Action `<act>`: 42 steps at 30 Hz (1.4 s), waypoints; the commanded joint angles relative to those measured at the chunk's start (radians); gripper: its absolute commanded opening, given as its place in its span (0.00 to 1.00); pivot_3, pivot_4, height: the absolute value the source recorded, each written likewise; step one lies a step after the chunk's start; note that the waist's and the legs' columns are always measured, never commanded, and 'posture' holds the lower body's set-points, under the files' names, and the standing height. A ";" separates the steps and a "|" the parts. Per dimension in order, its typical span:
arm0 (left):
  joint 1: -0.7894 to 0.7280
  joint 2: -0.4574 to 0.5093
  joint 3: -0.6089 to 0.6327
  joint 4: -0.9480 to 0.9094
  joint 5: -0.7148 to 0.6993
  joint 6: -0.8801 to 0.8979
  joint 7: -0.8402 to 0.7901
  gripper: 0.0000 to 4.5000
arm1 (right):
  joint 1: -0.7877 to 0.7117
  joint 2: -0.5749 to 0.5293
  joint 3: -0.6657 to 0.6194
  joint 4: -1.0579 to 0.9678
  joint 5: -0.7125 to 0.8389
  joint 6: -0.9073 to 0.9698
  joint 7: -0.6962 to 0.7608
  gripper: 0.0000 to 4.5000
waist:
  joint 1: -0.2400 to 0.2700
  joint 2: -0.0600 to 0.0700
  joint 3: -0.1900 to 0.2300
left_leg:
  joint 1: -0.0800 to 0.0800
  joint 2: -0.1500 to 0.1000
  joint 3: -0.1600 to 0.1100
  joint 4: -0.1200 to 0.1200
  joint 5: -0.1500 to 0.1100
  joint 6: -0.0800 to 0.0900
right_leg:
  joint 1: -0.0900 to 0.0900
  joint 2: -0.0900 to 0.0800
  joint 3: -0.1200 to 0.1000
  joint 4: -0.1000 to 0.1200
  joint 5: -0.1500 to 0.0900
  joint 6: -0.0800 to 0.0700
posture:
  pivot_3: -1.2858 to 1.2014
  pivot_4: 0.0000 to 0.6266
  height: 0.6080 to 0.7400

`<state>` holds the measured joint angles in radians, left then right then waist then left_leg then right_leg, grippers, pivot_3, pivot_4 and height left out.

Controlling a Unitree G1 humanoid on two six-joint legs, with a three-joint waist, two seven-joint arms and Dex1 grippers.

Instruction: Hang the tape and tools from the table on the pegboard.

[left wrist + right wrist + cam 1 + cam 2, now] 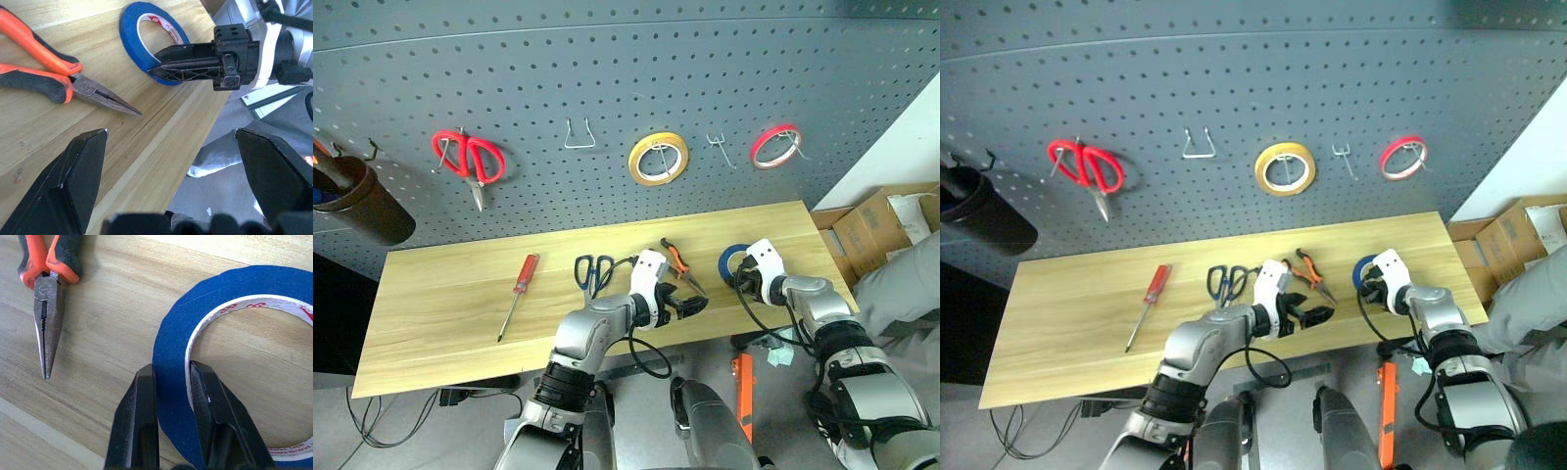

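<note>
The pegboard (607, 88) is seen behind the table (440, 313). Near the table's right end, the blue tape (171, 357) is pinched at its rim by the right gripper (171, 382). The left gripper (171, 142) is spread wide beside the pliers (54, 78).

Blue tape (171, 377) — orange-black pliers (48, 279) — light wood-grain table (440, 304).
</note>
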<state>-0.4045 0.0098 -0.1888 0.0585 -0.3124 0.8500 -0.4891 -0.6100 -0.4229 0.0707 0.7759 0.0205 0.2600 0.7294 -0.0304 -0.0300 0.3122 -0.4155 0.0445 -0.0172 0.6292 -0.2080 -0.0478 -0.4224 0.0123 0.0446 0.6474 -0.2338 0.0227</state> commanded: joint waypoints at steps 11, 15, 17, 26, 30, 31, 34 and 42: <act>0.070 0.079 0.133 -0.285 -0.258 0.126 -0.115 1.00 | 0.564 0.029 0.046 -1.003 -0.177 -0.027 -0.302 0.12 | -0.005 0.006 -0.010 | -0.004 0.000 -0.002 0.000 -0.002 -0.010 | -0.004 -0.001 -0.001 0.002 -0.003 0.005 | 0.50 0.32 1.00; 0.074 0.095 0.265 -0.335 -0.405 0.219 -0.092 1.00 | 0.601 0.064 0.063 -1.099 -0.284 -0.097 -0.436 0.12 | -0.009 0.005 -0.037 | -0.003 0.001 -0.002 0.000 -0.001 -0.014 | -0.005 0.000 -0.001 0.002 -0.003 0.005 | 0.50 0.25 1.00; 0.061 0.086 0.322 -0.316 -0.458 0.242 -0.066 1.00 | 0.567 0.061 0.077 -1.067 -0.349 -0.175 -0.503 0.12 | -0.009 0.005 -0.052 | -0.003 0.000 -0.002 0.001 -0.001 -0.015 | -0.005 -0.001 -0.001 0.002 -0.002 0.004 | 0.50 0.21 1.00; -0.041 0.028 0.387 -0.177 -0.430 0.103 0.047 1.00 | 0.260 0.026 0.110 -0.614 -0.373 -0.485 -0.558 0.12 | -0.005 -0.010 -0.127 | 0.000 -0.002 -0.002 0.003 0.000 -0.013 | 0.001 0.000 0.000 0.000 0.001 0.003 | 0.51 0.07 1.00; -0.033 0.028 0.372 -0.178 -0.434 0.076 0.056 1.00 | 0.151 0.018 0.082 -0.445 -0.291 -0.539 -0.498 0.12 | -0.004 -0.010 -0.146 | 0.000 -0.002 -0.001 0.003 0.000 -0.013 | 0.001 0.000 0.000 0.000 0.002 0.002 | 0.52 0.07 1.00; -0.028 0.029 0.368 -0.182 -0.435 0.074 0.058 1.00 | 0.139 0.016 0.078 -0.422 -0.284 -0.547 -0.492 0.12 | -0.003 -0.010 -0.149 | 0.000 -0.002 -0.002 0.002 0.000 -0.013 | 0.001 0.000 0.000 0.000 0.002 0.002 | 0.52 0.07 1.00; -0.009 0.025 0.364 -0.202 -0.445 0.071 0.071 1.00 | 0.091 -0.003 0.063 -0.337 -0.259 -0.577 -0.467 0.12 | -0.002 -0.010 -0.157 | 0.000 -0.001 -0.002 0.002 0.000 -0.013 | 0.001 0.001 0.000 0.000 0.003 0.001 | 0.53 0.07 1.00; -0.001 0.029 0.359 -0.211 -0.451 0.054 0.091 1.00 | 0.045 0.023 0.049 -0.257 -0.131 -0.560 -0.315 0.12 | -0.001 -0.009 -0.170 | 0.004 -0.001 -0.001 0.003 0.001 -0.012 | 0.004 0.001 0.001 0.002 0.005 -0.002 | 0.53 0.07 1.00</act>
<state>-0.3971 0.0421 0.1808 -0.1101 -0.7446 0.9246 -0.4020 -0.5400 -0.4101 0.1402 0.5302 -0.1649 -0.3145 0.3628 -0.0318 -0.0392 0.1417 -0.4108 0.0432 -0.0184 0.6320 -0.2071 -0.0596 -0.4181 0.0133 0.0457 0.6497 -0.2296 0.0210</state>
